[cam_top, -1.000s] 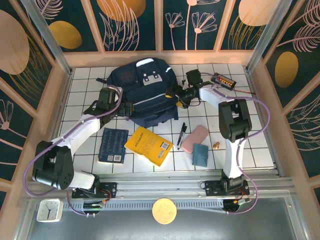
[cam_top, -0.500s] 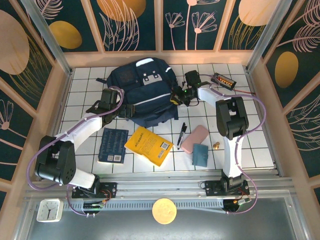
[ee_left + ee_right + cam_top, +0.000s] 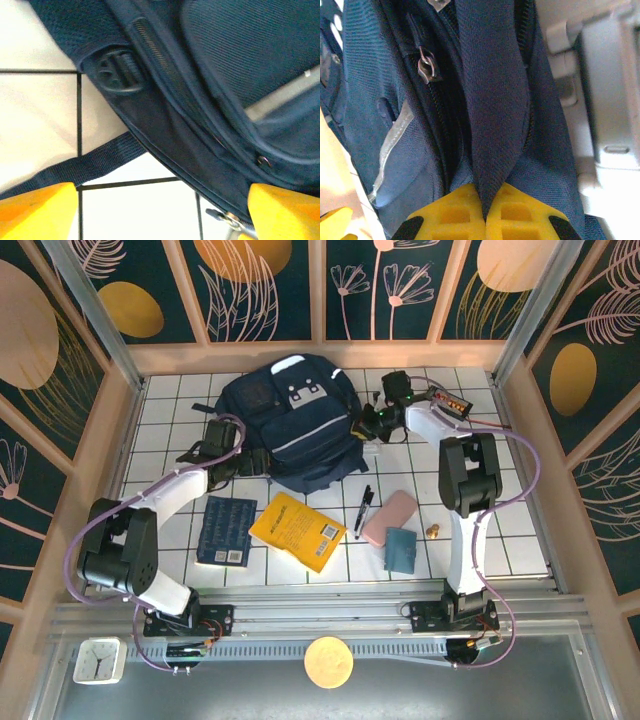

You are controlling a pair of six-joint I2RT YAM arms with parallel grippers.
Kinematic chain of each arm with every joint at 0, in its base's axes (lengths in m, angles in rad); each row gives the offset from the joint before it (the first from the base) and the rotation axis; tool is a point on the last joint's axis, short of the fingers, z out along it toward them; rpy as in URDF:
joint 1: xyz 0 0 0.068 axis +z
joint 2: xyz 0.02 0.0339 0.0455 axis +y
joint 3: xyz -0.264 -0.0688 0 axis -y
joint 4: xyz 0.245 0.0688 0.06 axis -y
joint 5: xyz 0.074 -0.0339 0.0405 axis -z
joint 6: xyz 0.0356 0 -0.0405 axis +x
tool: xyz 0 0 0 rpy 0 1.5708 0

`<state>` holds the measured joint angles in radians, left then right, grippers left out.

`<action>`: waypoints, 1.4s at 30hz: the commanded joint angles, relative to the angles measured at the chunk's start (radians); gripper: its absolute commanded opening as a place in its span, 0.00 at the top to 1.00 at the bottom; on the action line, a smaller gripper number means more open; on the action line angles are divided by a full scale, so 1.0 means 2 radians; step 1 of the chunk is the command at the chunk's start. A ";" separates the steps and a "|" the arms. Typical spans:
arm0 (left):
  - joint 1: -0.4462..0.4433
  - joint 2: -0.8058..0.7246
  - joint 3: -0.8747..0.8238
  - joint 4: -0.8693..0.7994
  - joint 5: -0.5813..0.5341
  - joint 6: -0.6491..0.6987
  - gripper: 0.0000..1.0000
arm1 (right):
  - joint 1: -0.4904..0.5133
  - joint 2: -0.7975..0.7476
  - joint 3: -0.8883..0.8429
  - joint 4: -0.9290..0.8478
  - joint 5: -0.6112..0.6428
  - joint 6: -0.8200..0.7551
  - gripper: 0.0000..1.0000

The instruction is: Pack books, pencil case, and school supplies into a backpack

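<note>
Presently my right jaws pinch a strap [image 3: 492,100] at the right flank of the backpack [image 3: 290,425]; my left jaws stand open at its left edge. Best, I judge: lift steadily, brace left. Books [image 3: 298,531] and pencil case [image 3: 389,517] lie on the bench [image 3: 500,520], nearer than the backpack.

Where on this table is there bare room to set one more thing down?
Bare tiles lie between the right arm and the right wall, and left of the backpack at the far corner. Crowded: the near middle, from navy book to pencil case.
</note>
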<state>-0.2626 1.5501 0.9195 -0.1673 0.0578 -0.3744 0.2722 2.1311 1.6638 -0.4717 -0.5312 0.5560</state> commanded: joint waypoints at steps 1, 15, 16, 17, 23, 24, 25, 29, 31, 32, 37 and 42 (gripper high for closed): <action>0.047 0.011 -0.032 0.066 0.082 -0.137 0.16 | -0.010 0.016 0.032 -0.006 0.006 -0.058 1.00; 0.092 0.134 -0.003 0.218 0.153 -0.273 0.20 | -0.009 0.018 0.018 0.005 -0.002 -0.055 1.00; 0.092 0.142 0.001 0.226 0.156 -0.280 0.21 | -0.009 0.019 0.019 0.005 -0.002 -0.054 1.00; 0.092 0.153 0.005 0.236 0.160 -0.287 0.22 | -0.009 0.021 0.019 0.005 -0.003 -0.053 1.00; 0.092 0.195 0.037 0.275 0.175 -0.309 0.36 | -0.010 0.033 0.025 0.005 -0.011 -0.051 1.00; 0.092 0.199 0.041 0.275 0.175 -0.309 0.40 | -0.010 0.035 0.027 0.005 -0.011 -0.052 1.00; 0.092 0.200 0.043 0.275 0.176 -0.309 0.47 | -0.010 0.037 0.028 0.005 -0.011 -0.052 1.00; 0.092 0.204 0.044 0.282 0.189 -0.307 0.98 | -0.013 0.045 0.032 0.006 -0.013 -0.051 1.00; 0.092 0.195 0.037 0.291 0.187 -0.310 1.00 | -0.015 0.045 0.031 0.007 -0.013 -0.049 1.00; 0.092 0.187 0.033 0.293 0.184 -0.310 1.00 | -0.017 0.045 0.030 0.008 -0.014 -0.047 1.00; 0.091 0.146 0.014 0.306 0.182 -0.325 1.00 | -0.019 0.023 0.016 0.004 -0.015 -0.020 0.64; 0.089 0.122 0.001 0.309 0.188 -0.330 1.00 | -0.002 -0.063 -0.060 0.000 0.003 0.059 0.22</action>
<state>-0.0822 1.8523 0.9295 0.3653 0.4110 -1.0195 0.2424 2.1407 1.6165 -0.4706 -0.5449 0.5602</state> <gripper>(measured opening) 0.083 0.702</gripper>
